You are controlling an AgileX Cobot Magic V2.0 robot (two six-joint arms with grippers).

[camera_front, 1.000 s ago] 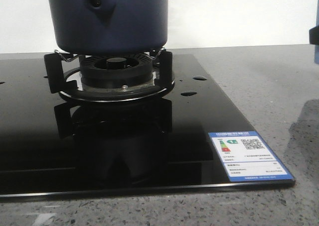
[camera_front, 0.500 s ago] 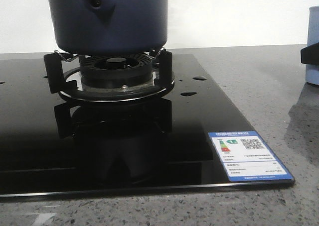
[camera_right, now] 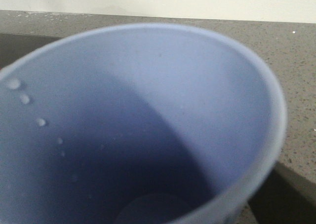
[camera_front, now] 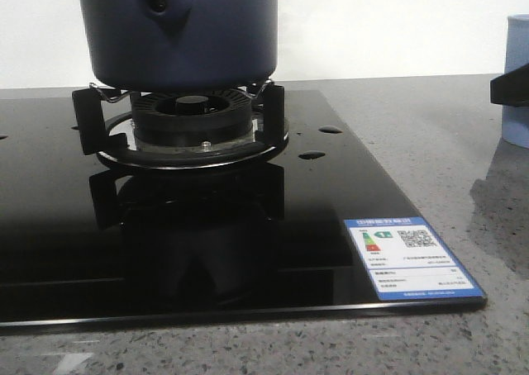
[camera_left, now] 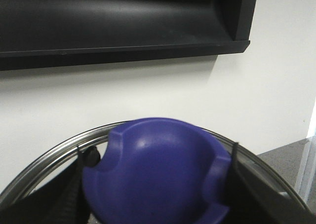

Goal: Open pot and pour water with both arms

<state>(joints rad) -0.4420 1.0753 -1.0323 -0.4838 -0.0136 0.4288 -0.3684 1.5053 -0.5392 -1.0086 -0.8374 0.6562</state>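
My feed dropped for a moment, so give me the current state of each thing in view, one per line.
pot: upright on the burner stand.
lid knob: gripped between left gripper fingers.
pale blue cup: held by the right gripper at the right edge, droplets inside; water level unclear.
burner: no flame visible.

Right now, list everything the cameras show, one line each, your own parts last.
pot: one, dark navy blue, on the burner's pan support.
lid knob: one, blue-violet, on a steel-rimmed lid, between the left fingers.
gas burner: one, black, on the hob under the pot.
glass hob: one, glossy black, set in the counter.
energy label: one, blue and white, on the hob's near right corner.
cup: one, pale blue, droplets inside, at the far right over the counter.
countertop: one, grey speckled.
left gripper: black, closed on the lid knob.
right gripper: black, at the cup's side.
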